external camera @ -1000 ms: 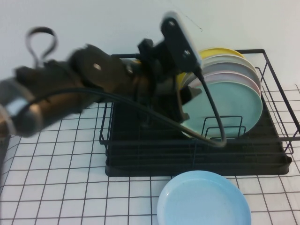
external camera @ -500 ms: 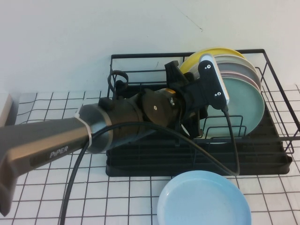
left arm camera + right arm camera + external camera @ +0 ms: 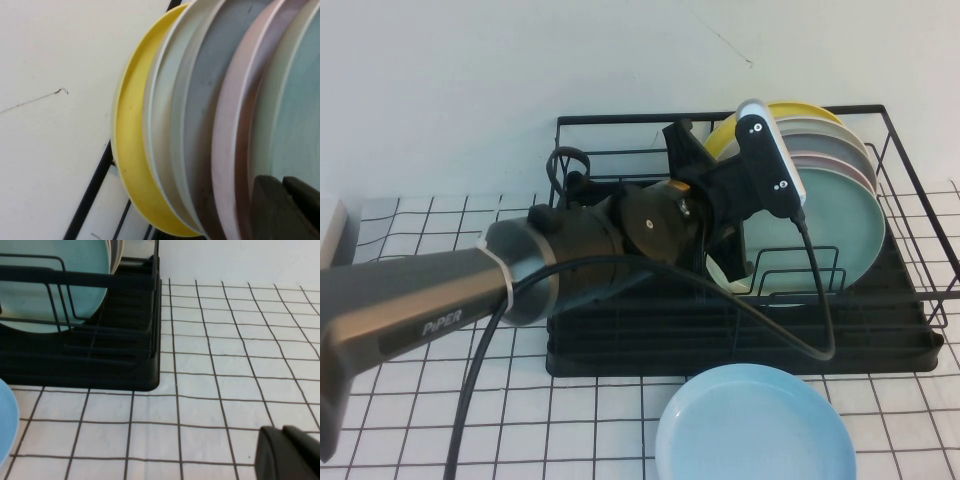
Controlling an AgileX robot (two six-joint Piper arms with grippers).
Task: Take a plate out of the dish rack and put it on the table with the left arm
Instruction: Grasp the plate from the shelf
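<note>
The mint-green plate (image 3: 835,225) stands upright as the front plate of a row in the black dish rack (image 3: 740,355). Behind it stand pink, grey, cream and yellow plates. My left arm reaches across from the left into the rack. The left gripper (image 3: 730,262) is at the mint plate's left edge, mostly hidden under its wrist camera. In the left wrist view the plates show edge-on, the mint plate (image 3: 295,100) nearest. The left gripper (image 3: 284,186) has its fingertips pressed together in front of that plate's face. The right gripper (image 3: 282,432) is shut over the table (image 3: 225,355).
A sky-blue plate (image 3: 755,425) lies flat on the grid-cloth table (image 3: 420,400) just in front of the rack. A white wall stands close behind the rack. The left arm's black cable (image 3: 810,330) loops over the rack's front. Bare cloth lies left of the blue plate.
The left arm swung down from a raised, blurred pose and stretched out to the rack. In the last half second its wrist shifted slightly up and left by the plates.
</note>
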